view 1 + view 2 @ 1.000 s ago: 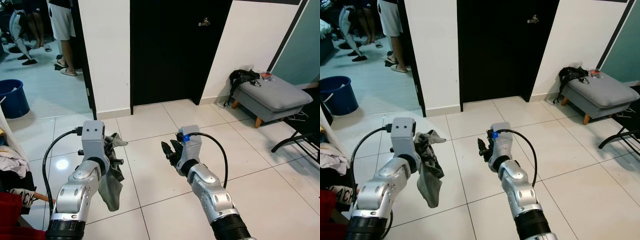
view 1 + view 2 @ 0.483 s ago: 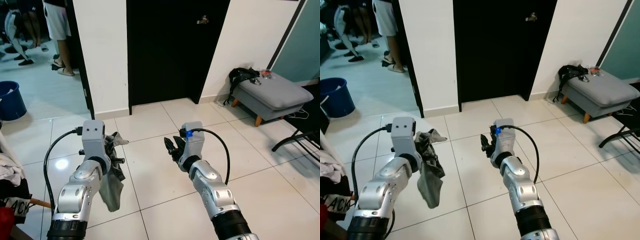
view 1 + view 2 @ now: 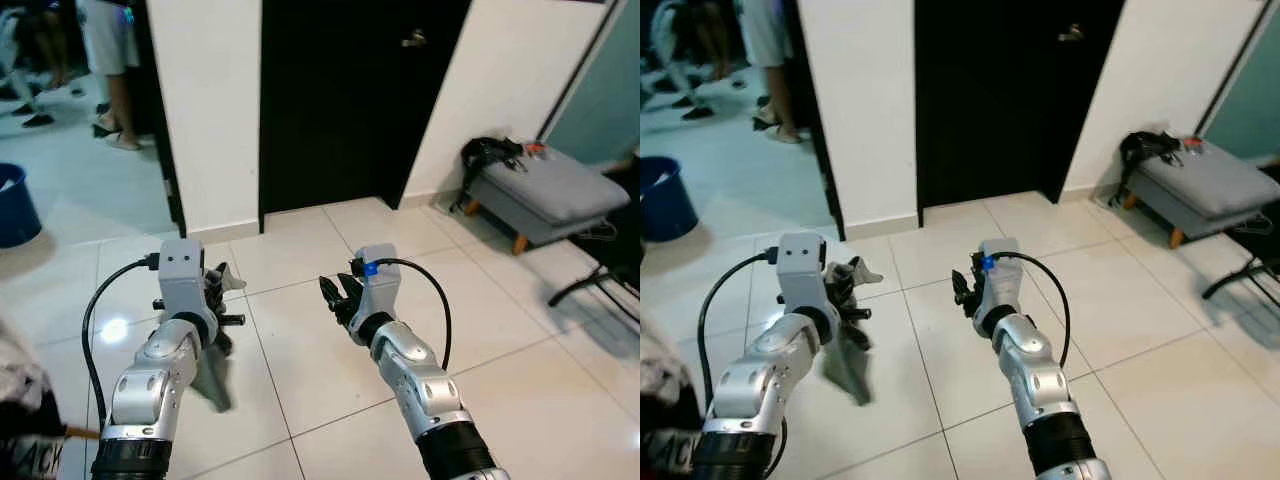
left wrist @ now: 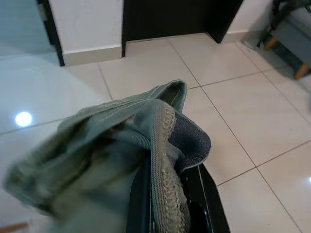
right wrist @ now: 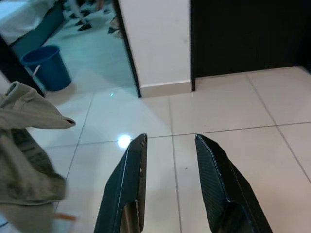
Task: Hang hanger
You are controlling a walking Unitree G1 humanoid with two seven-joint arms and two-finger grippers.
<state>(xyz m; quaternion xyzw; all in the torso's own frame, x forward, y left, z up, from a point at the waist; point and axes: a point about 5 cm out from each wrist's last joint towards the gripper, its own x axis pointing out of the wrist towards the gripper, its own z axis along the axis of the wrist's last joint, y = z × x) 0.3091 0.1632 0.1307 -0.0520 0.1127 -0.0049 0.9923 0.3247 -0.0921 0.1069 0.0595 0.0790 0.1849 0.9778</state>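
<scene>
Holding cloth over tiled floor

Facing a white-tiled floor (image 3: pixel 300 350) that runs to a white wall (image 3: pixel 210 100) with a black door (image 3: pixel 345 100) shut in it. Left of the wall an opening gives onto another room, where a person's legs (image 3: pixel 105 60) stand and a blue bucket (image 3: pixel 12 205) sits on the floor. To the right, against the wall, stands a grey padded stool (image 3: pixel 545 195) with a black bag (image 3: pixel 490 155) on its far left end; a black chair leg (image 3: pixel 595 285) crosses the floor at the far right.

No hanger can be made out. The left gripper (image 4: pixel 170 194) is raised over the floor, its fingers (image 4: pixel 206 194) closed on a grey-green cloth (image 4: pixel 121 141) that drapes over them and hangs below the wrist. The right gripper (image 5: pixel 167 174) is raised beside it, well apart from the cloth, its fingers (image 5: pixel 218 179) spread open with nothing between them.
</scene>
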